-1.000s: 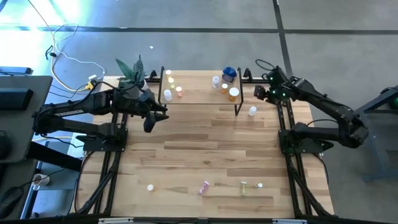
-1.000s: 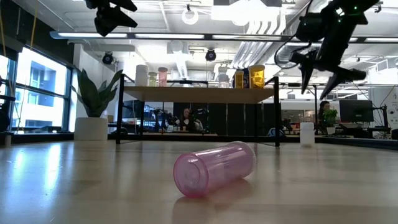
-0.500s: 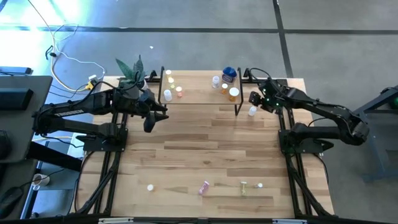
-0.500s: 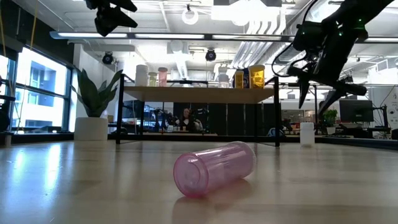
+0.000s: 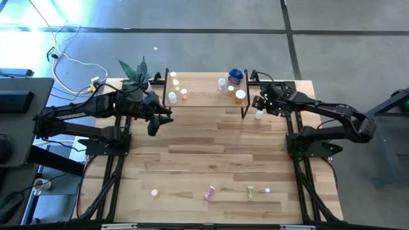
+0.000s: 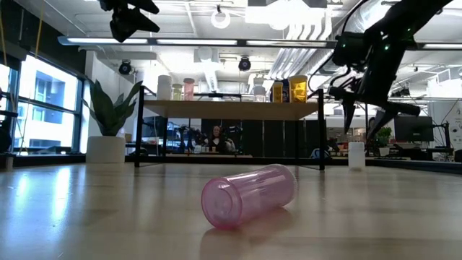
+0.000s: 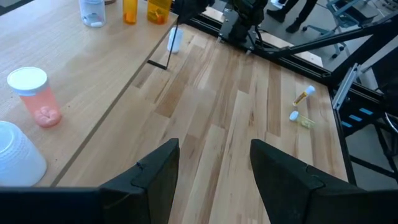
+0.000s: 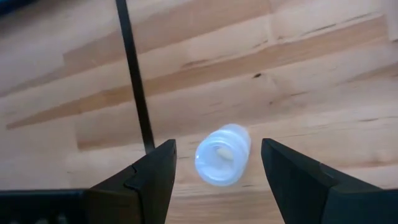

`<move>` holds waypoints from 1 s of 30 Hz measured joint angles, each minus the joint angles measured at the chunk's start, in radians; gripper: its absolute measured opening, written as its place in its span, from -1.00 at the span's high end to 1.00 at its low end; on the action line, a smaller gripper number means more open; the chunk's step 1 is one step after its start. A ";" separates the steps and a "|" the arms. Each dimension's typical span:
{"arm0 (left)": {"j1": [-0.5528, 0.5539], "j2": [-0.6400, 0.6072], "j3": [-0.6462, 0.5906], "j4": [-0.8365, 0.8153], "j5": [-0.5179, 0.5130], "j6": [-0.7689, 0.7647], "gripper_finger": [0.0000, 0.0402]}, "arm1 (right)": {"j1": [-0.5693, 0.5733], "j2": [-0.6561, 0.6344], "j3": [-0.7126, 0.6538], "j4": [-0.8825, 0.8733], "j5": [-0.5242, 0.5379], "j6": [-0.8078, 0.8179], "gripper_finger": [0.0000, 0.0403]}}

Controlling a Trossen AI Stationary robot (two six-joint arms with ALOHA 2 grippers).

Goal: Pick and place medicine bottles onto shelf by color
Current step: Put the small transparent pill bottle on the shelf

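The shelf (image 5: pixel 204 97) stands at the table's far side, with white, yellow and pink bottles (image 5: pixel 177 89) at its left end and clear, blue and orange bottles (image 5: pixel 233 86) at its right end. A small white bottle (image 8: pixel 222 154) stands upright on the table by the shelf's right front leg (image 8: pixel 134 74). My right gripper (image 8: pixel 217 180) hangs open just above it, pointing steeply down, one finger on either side and not touching. My left gripper (image 5: pixel 153 126) stays open and high near the shelf's left end, holding nothing.
Near the front edge lie a white bottle (image 5: pixel 154 191), a pink bottle (image 6: pixel 249 195) on its side, a yellow-green bottle (image 5: pixel 250 191) and an orange bottle with a white cap (image 5: pixel 266 190). A potted plant (image 5: pixel 135 76) stands at the far left corner. Bare tabletop lies between the shelf and the front row.
My right gripper has come down and moved toward the table's left and near side, from beside the shelf's right end to a place over the white bottle by the shelf leg. It has stayed open.
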 joint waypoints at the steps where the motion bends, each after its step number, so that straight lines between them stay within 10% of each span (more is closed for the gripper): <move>1: 0.000 0.000 0.000 0.000 0.000 0.000 0.07 | 0.000 0.013 0.000 0.004 -0.008 0.000 -0.12; 20: 0.000 0.000 0.000 0.000 -0.008 0.000 0.07 | 0.000 0.130 0.000 0.003 -0.041 -0.015 -0.10; 30: 0.000 0.000 0.000 0.000 -0.008 0.000 0.07 | -0.001 0.129 0.003 0.004 -0.041 -0.017 0.41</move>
